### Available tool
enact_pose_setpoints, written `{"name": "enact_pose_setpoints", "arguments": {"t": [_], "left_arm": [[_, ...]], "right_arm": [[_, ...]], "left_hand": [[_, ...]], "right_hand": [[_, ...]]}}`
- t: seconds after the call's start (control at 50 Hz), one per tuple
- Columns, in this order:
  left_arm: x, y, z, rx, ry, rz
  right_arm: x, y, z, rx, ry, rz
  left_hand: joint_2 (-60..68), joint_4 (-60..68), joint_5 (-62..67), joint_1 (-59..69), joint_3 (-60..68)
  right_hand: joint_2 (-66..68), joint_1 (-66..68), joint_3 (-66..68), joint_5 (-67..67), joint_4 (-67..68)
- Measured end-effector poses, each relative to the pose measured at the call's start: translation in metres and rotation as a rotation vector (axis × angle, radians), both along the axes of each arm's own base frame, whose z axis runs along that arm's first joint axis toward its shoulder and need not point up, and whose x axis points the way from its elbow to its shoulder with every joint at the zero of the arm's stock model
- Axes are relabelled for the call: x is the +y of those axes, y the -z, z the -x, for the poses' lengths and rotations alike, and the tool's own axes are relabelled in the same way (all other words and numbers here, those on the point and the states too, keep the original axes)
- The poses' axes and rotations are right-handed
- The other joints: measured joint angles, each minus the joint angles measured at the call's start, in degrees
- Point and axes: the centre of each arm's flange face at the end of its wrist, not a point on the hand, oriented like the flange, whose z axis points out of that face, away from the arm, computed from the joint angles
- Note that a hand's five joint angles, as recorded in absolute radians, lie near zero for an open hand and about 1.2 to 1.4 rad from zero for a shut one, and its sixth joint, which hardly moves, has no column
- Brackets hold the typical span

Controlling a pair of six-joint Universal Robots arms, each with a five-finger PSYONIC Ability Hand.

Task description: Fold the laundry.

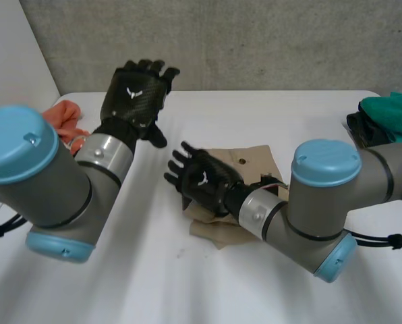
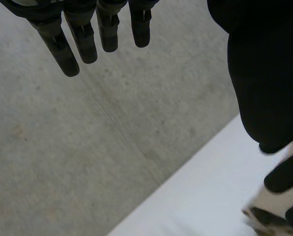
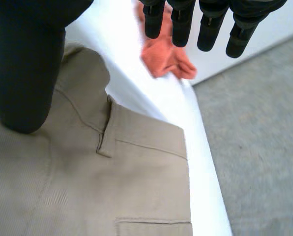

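Your right hand's [image 1: 204,181] fingers [image 3: 182,27] are straight and spread, holding nothing. They reach over the left edge of the beige garment [image 1: 255,160], which lies mostly flat mid-table under that hand and wrist. Your left hand's [image 1: 135,94] fingers [image 2: 82,44] are likewise straight and empty, raised above the table's [image 1: 255,283] far left. An orange cloth [image 1: 65,116] lies at the far left edge beside the left arm, and a green cloth [image 1: 393,111] at the far right.
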Motion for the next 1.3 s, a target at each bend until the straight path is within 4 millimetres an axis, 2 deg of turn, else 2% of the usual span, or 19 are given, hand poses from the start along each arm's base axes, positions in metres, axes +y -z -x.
{"name": "enact_pose_setpoints", "arguments": {"t": [0.12,0.2,0.3,0.38,0.4,0.44,0.46,0.48,0.56,0.7,0.86,0.9,1.04,1.08,1.1,1.16,1.18,1.24,1.3], "left_arm": [[-0.012,-0.013,0.014,0.036,0.015,0.037],[-0.015,-0.014,0.034,0.068,0.061,0.026],[-0.008,0.003,0.063,0.060,0.132,-0.056],[0.000,0.035,0.086,0.000,0.170,-0.172],[0.000,0.035,0.086,0.000,0.170,-0.172],[0.002,0.059,0.093,-0.053,0.155,-0.246],[0.002,0.059,0.093,-0.053,0.155,-0.246],[0.002,0.072,0.094,-0.085,0.128,-0.284],[-0.001,0.093,0.088,-0.144,0.062,-0.344],[0.005,0.121,0.072,-0.259,0.001,-0.464],[0.012,0.130,0.065,-0.318,-0.001,-0.529],[0.012,0.129,0.065,-0.318,0.001,-0.529],[0.010,0.101,0.066,-0.266,0.012,-0.479],[0.007,0.083,0.066,-0.225,0.020,-0.438],[0.004,0.065,0.065,-0.184,0.034,-0.397],[0.000,0.037,0.065,-0.123,0.071,-0.334],[-0.002,0.021,0.064,-0.091,0.104,-0.298],[-0.002,-0.006,0.065,-0.045,0.204,-0.237],[0.001,-0.020,0.067,-0.026,0.302,-0.212]], "right_arm": [[-0.023,-0.038,0.023,-0.224,0.206,-0.236],[-0.057,-0.064,0.066,-0.413,0.449,-0.389],[-0.079,-0.074,0.103,-0.463,0.627,-0.468],[-0.091,-0.061,0.115,-0.414,0.692,-0.549],[-0.091,-0.061,0.115,-0.414,0.692,-0.549],[-0.097,-0.046,0.112,-0.370,0.681,-0.609],[-0.097,-0.046,0.112,-0.370,0.681,-0.609],[-0.100,-0.034,0.108,-0.343,0.660,-0.647],[-0.103,-0.010,0.101,-0.300,0.623,-0.713],[-0.106,0.025,0.096,-0.235,0.610,-0.753],[-0.108,0.034,0.100,-0.126,0.625,-0.637],[-0.108,0.033,0.101,-0.113,0.629,-0.617],[-0.106,0.018,0.104,-0.091,0.644,-0.526],[-0.101,0.007,0.104,-0.111,0.640,-0.492],[-0.094,-0.002,0.103,-0.131,0.635,-0.459],[-0.081,-0.013,0.101,-0.158,0.627,-0.413],[-0.070,-0.018,0.100,-0.173,0.620,-0.385],[-0.043,-0.017,0.095,-0.191,0.600,-0.349],[-0.023,-0.007,0.092,-0.185,0.579,-0.347]], "left_hand": [[0.0,0.0,0.0,0.0,0.0],[0.0,0.0,0.0,0.0,0.0],[0.0,0.0,0.0,0.0,0.0],[0.0,0.0,0.0,0.0,0.0],[0.0,0.0,0.0,0.0,0.0],[0.0,0.0,0.0,0.0,0.0],[0.0,0.0,0.0,0.0,0.0],[0.0,0.0,0.0,0.0,0.0],[0.0,0.0,0.0,0.0,0.0],[0.0,0.0,0.0,0.0,0.0],[0.0,0.0,0.0,0.0,0.0],[0.0,0.0,0.0,0.0,0.0],[-0.1,0.0,0.0,0.0,0.0],[-0.1,0.0,0.0,0.0,0.0],[-0.1,0.0,0.0,0.0,0.0],[-0.1,0.0,0.0,0.0,0.0],[-0.1,1.5,1.5,0.0,-0.6],[-0.1,1.1,0.1,0.0,-0.6],[-0.1,1.1,0.1,0.0,-0.6]], "right_hand": [[0.0,0.0,0.0,0.0,-0.1],[0.0,0.0,0.0,0.0,-0.1],[0.0,0.0,0.0,0.0,-0.1],[0.0,0.0,0.0,0.0,-0.1],[0.0,0.0,0.0,0.0,-0.1],[0.0,0.0,0.0,0.0,-0.1],[0.0,0.0,0.0,0.0,-0.1],[0.0,0.0,0.0,0.0,-0.1],[0.0,0.0,0.0,0.0,-0.1],[0.0,0.0,0.0,0.0,-0.1],[-0.6,-0.3,0.0,0.0,-0.1],[-0.9,-0.4,0.0,0.0,-0.1],[-1.2,-0.5,0.0,0.0,-0.1],[-1.2,-0.5,0.0,0.0,-0.1],[-1.2,-0.5,0.0,0.0,-0.1],[-1.2,-0.5,0.0,0.0,-0.1],[-1.2,-0.5,0.0,0.0,-0.1],[-1.2,-0.5,0.0,0.0,-0.1],[-1.2,-0.5,0.0,0.0,-0.1]]}}
